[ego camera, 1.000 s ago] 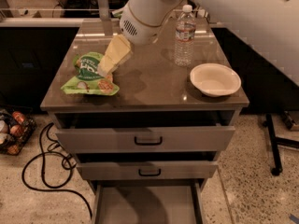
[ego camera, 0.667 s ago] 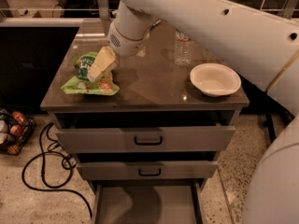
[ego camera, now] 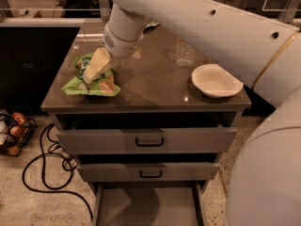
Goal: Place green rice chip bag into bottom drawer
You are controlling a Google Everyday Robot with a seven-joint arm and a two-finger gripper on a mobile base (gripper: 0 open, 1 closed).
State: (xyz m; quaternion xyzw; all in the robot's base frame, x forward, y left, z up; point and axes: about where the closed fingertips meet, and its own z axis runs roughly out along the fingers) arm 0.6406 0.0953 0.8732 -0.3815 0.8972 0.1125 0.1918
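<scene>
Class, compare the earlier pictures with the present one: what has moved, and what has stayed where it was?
The gripper has swung left and slightly down and now sits over the green rice chip bag. The bag has not been lifted. The bag, the white bowl, the water bottle and the open bottom drawer stayed as they were.

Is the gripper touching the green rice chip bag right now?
Cannot tell. In the camera view the gripper overlaps the green rice chip bag on the cabinet top, but this single angle shows neither contact nor a gap between them.
</scene>
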